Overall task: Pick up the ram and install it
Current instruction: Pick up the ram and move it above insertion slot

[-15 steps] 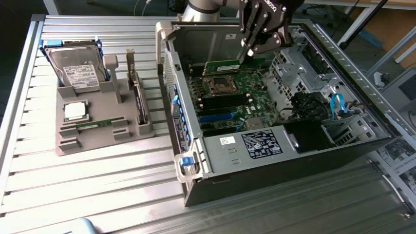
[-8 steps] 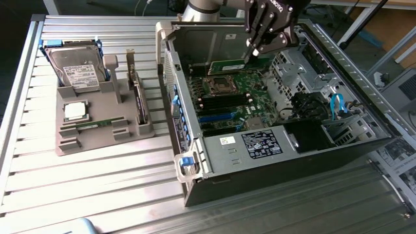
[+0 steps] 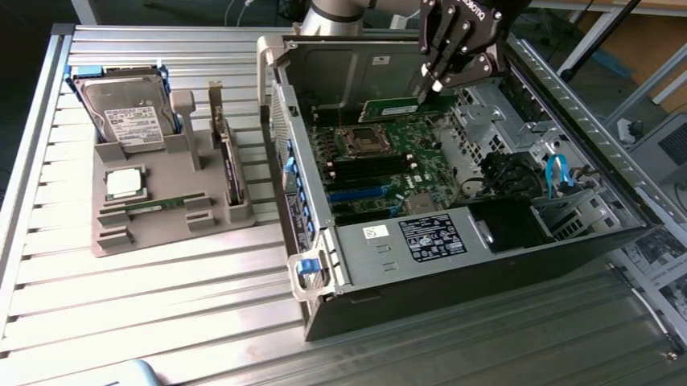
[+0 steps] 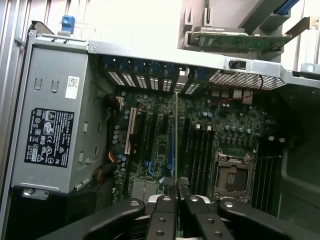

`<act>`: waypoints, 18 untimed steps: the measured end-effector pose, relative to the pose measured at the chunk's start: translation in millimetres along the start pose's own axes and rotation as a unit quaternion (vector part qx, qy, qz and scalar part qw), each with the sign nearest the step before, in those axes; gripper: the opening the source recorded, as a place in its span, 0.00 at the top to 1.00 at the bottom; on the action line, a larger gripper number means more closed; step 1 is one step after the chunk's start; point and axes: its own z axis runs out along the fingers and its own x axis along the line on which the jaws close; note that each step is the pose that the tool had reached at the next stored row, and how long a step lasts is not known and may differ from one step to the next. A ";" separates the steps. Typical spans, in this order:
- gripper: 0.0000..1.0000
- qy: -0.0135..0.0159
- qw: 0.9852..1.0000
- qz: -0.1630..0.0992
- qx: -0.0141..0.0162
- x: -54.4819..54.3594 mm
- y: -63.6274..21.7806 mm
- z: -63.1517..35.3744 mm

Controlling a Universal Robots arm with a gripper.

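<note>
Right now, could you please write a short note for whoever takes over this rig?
Gripper: shut on the thin green memory stick with black chips, the ram, held above the motherboard inside the open grey computer case.
Identical second stick: lying in the grey parts tray.
Done: ram picked up.
Left: it is not yet seated in the black memory slots.

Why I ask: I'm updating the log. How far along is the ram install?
Done: the ram is picked up. In hand: the fingers are shut on it, above the motherboard inside the open case. Left: seating it in the memory slots; it isn't in one yet.
</note>
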 end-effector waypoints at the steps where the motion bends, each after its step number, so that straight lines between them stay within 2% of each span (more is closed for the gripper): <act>1: 0.87 0.000 1.000 0.000 0.000 0.2 -1.6 -0.2; 5: 0.87 0.000 1.000 0.000 -0.002 1.6 -11.7 -1.2; 18: 0.87 -0.001 1.000 0.000 -0.006 5.0 -36.6 -3.8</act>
